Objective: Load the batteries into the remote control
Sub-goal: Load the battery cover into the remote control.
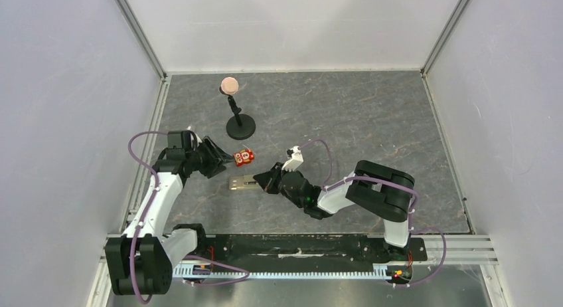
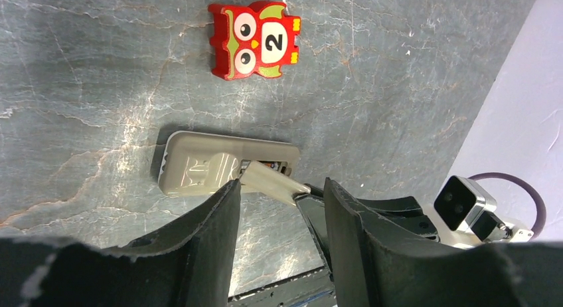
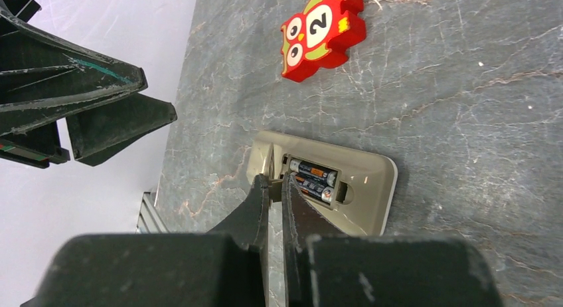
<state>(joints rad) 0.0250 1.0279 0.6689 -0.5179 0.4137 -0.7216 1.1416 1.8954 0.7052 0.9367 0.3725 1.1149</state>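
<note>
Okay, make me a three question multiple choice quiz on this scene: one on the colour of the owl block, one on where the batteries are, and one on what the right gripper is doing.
1. What is the main colour of the owl block?
A. blue
B. red
C. white

2. Where are the batteries?
A. on top of the owl block
B. on the table beside the remote control
C. in the remote control's open back compartment

3. What state is the right gripper in?
A. shut on the beige cover piece
B. wide open
C. shut on the owl block

Answers:
1 B: the block's body is red in both wrist views.
2 C: the right wrist view shows two dark cells side by side in the compartment.
3 A: its fingers pinch the thin beige piece at the remote control's edge.
</note>
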